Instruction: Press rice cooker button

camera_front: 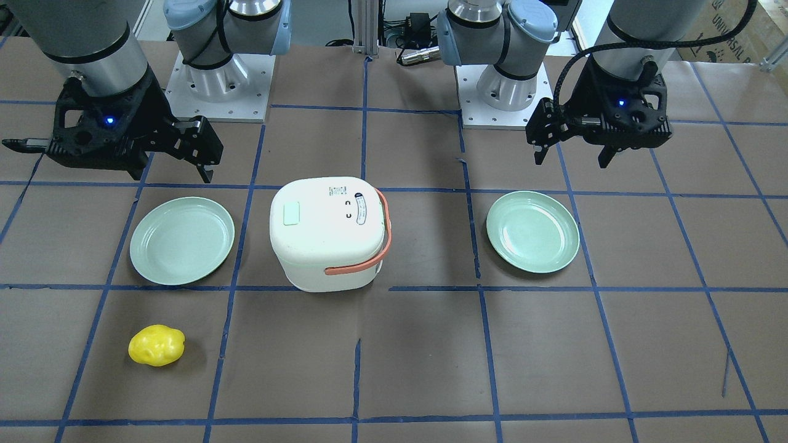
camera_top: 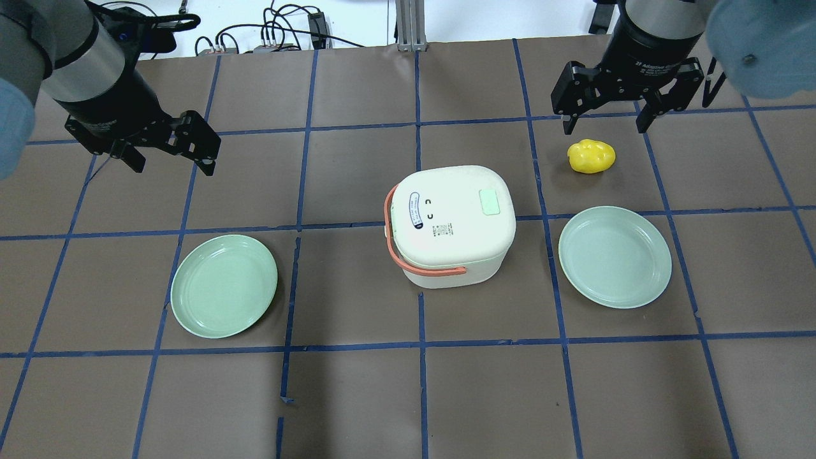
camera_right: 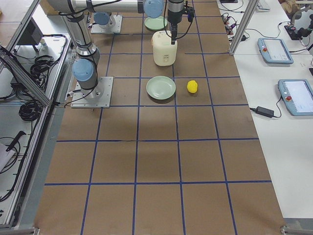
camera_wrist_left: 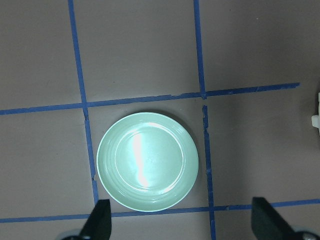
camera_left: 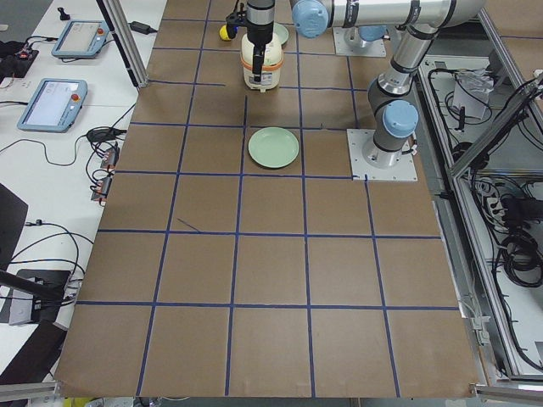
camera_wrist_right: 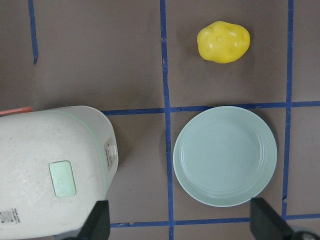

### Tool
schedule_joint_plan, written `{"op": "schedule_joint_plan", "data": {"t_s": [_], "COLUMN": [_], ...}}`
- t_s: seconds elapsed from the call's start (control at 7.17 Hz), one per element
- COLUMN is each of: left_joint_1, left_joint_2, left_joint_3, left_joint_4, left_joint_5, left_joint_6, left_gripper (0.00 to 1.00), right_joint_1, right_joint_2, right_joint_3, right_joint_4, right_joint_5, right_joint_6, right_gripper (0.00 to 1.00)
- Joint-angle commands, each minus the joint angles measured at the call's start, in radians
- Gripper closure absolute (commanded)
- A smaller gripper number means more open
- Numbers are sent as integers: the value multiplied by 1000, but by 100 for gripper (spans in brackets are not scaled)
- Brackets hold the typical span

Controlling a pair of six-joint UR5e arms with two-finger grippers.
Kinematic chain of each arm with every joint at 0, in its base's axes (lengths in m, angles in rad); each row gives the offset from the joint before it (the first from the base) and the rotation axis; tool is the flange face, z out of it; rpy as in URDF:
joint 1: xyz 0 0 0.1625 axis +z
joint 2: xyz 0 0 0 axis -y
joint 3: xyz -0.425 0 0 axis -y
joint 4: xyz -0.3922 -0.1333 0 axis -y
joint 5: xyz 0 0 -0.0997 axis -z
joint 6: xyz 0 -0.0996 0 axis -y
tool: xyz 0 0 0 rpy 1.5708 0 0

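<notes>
- The cooker (camera_top: 449, 223) stands upright on the bench (camera_top: 357, 395), low down between both hands.
- Its lid runs from hand to hand: button (camera_top: 491, 203) end toward the right hand (camera_top: 602, 127), handle (camera_top: 440, 271) end toward the left hand (camera_top: 172, 164).
- Both hands are wide open and empty, well apart from it.

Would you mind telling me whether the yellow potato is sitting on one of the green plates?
No, the potato lies on the table, apart from the nearer plate.
</notes>
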Motion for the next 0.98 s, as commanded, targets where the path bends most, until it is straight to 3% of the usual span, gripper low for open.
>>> {"op": "schedule_joint_plan", "data": {"t_s": [0.0, 0.84], "left_joint_1": [0, 0], "left_joint_2": [0, 0], "left_joint_3": [0, 0], "left_joint_4": [0, 0], "left_joint_5": [0, 0], "left_joint_6": [0, 0], "left_gripper": [0, 0], "right_joint_1": [0, 0], "right_joint_2": [-3, 6], "right_joint_3": [2, -6], "right_joint_4": [1, 0], "right_joint_5": [4, 10], "right_joint_6": [-12, -7], "right_gripper": [0, 0]}}
